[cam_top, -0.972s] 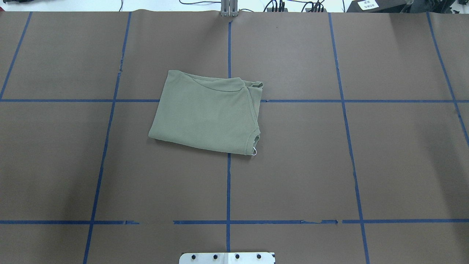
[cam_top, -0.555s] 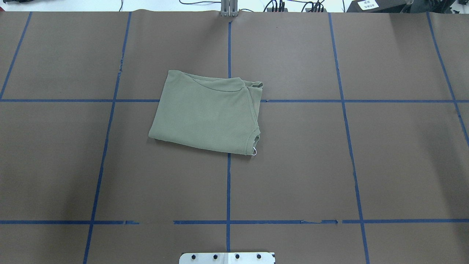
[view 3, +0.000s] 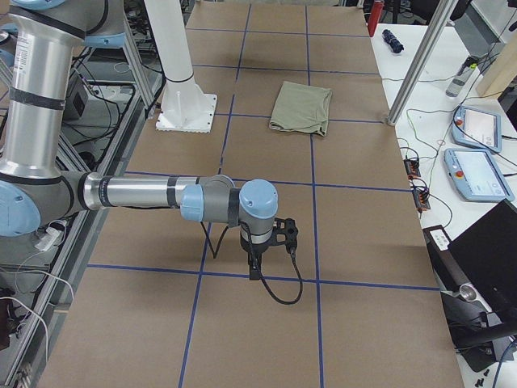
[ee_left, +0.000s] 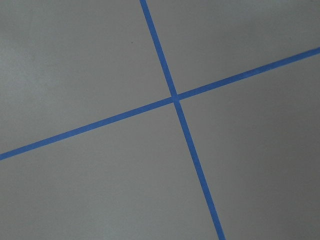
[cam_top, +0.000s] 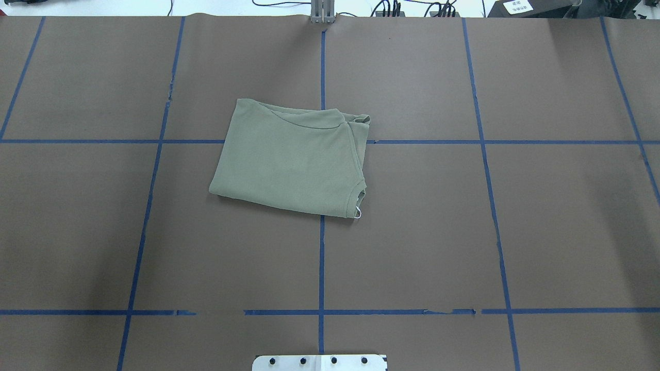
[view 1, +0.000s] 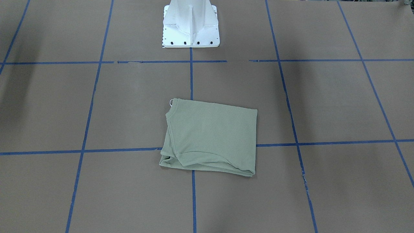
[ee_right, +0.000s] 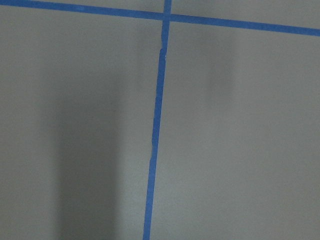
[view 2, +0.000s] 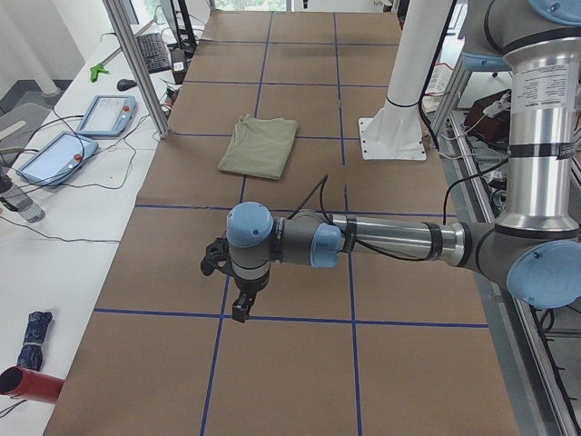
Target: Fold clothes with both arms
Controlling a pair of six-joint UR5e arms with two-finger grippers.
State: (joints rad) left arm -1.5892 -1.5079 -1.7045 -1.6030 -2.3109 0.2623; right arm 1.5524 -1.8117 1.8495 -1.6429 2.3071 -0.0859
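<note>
The sage-green shirt (cam_top: 291, 159) lies folded into a rough rectangle near the middle of the table, its collar and a white tag loop at the near right corner; it also shows in the front view (view 1: 210, 136) and far off in both side views (view 2: 259, 145) (view 3: 301, 107). Neither arm touches it. My left gripper (view 2: 239, 311) hangs over bare brown paper far out at the table's left end, and I cannot tell whether it is open or shut. My right gripper (view 3: 254, 271) hangs likewise at the right end, state unclear. Both wrist views show only paper and blue tape.
Brown paper with a grid of blue tape lines (cam_top: 321, 257) covers the table. The white base pedestal (view 1: 190, 24) stands at the robot's edge. Tablets (view 2: 107, 113) and cables lie on the white bench beyond the far edge. A metal post (view 2: 136, 64) rises there.
</note>
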